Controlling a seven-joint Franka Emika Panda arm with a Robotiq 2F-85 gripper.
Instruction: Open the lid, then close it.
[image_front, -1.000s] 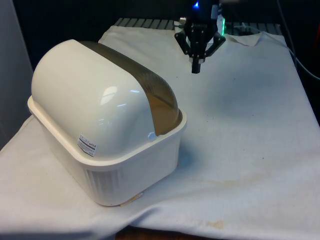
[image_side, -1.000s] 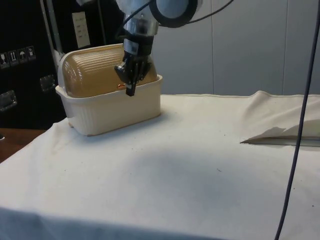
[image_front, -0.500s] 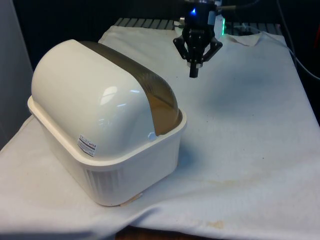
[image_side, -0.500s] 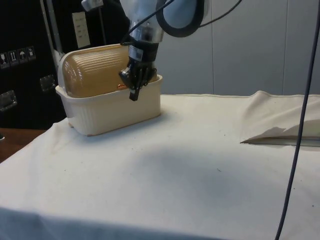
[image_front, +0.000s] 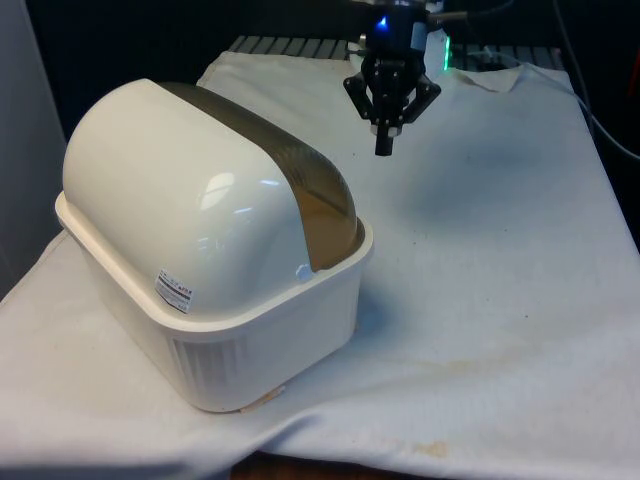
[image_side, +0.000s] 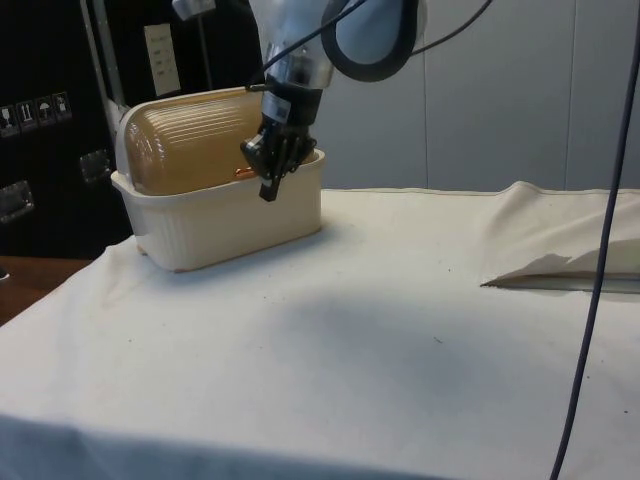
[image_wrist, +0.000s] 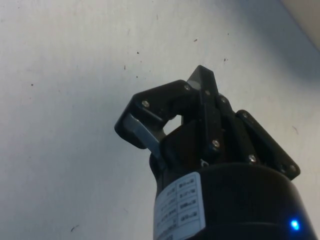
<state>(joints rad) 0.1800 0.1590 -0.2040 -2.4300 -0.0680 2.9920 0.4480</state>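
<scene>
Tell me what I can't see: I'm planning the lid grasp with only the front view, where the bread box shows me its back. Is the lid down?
Observer: Yes. In the side view the ribbed amber lid sits down against the bread box rim.
Operator: Anything held?
Observer: No. The wrist view shows the fingers pressed together, empty, over bare cloth.
Operator: Touching the table?
Observer: No. From the side, the gripper hangs above the cloth.

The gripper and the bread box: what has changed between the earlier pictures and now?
The gripper stayed above the cloth, empty, fingers together. In the side view it moved a little toward the right. The bread box and its closed lid stayed as they were.
</scene>
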